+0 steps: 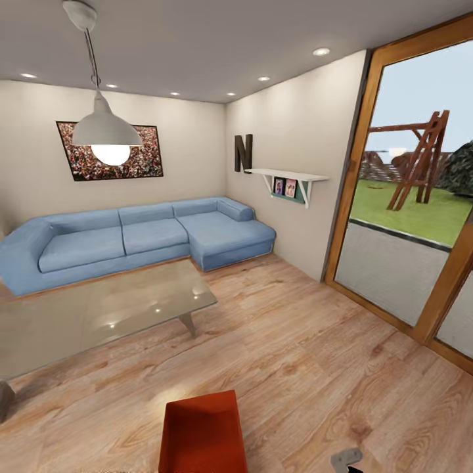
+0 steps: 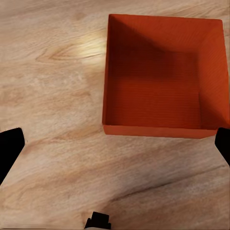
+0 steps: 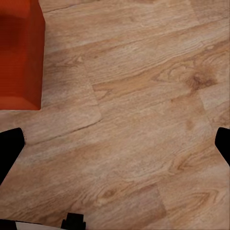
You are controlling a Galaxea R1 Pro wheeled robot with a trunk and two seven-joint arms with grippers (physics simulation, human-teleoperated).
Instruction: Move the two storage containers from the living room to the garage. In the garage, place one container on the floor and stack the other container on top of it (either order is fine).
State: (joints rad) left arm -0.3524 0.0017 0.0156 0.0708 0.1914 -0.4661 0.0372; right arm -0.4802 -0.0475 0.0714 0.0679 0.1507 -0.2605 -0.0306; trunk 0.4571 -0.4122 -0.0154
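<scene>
- Head view: one red-orange bin (image 1: pixel 202 433) sits on the wood floor (image 1: pixel 295 355) of the living room, at the low edge of the picture, open side up.
- Beyond the bin stands the glass table (image 1: pixel 98 315), and behind that the blue sofa (image 1: pixel 131 240) runs along the beige wall and turns the corner.
- Over the table hangs a white lamp (image 1: pixel 105 131), lit; behind it on the wall is a framed picture (image 1: pixel 148 154).
- Right of the sofa, on the side wall, there is a dark letter N (image 1: pixel 244 152) and a white shelf (image 1: pixel 289 176) with small photos.
- Further right of the sofa, a wood-framed glass door (image 1: pixel 368 171) shows grass and a wooden swing frame (image 1: pixel 420 161) outside.
- Left wrist view: my left gripper (image 2: pixel 115 148) hangs above the floor just beside the bin (image 2: pixel 163 76), not touching it. My fingers (image 2: pixel 9 148) are spread wide, one dark tip at each side edge, holding nothing. The bin's inside is bare.
- Right wrist view: my right gripper (image 3: pixel 115 148) is over bare planks, fingers (image 3: pixel 9 148) spread wide and holding nothing. A corner of the bin (image 3: pixel 19 52) shows, apart from my fingertips.
</scene>
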